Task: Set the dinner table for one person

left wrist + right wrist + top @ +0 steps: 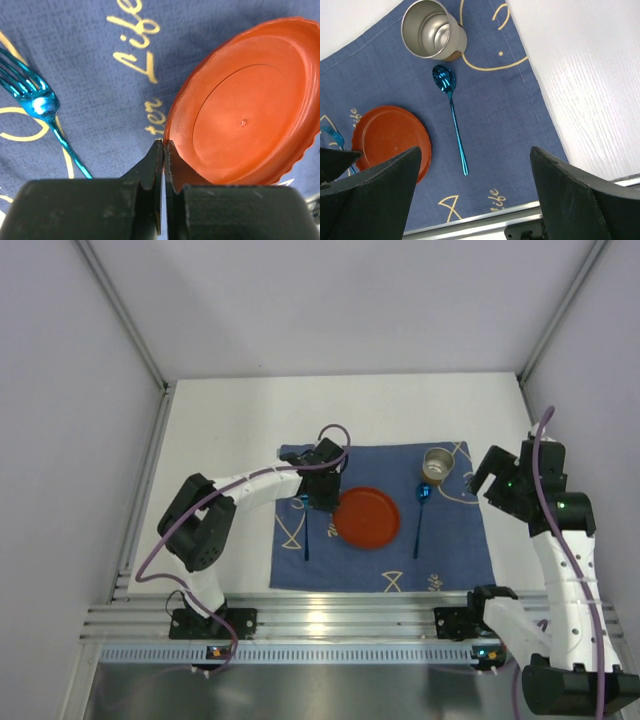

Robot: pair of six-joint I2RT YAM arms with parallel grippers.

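Note:
An orange plate lies in the middle of the dark blue placemat on the white dinner table. My left gripper is at the plate's left rim, and in the left wrist view the gripper is shut on the rim of the plate. A blue fork lies left of the plate and a blue spoon lies right of it. A metal cup stands above the spoon. My right gripper is open and empty, high over the placemat's right part.
The right wrist view shows the cup, spoon, plate and bare table right of the placemat. An aluminium rail runs along the near edge. White walls enclose the table.

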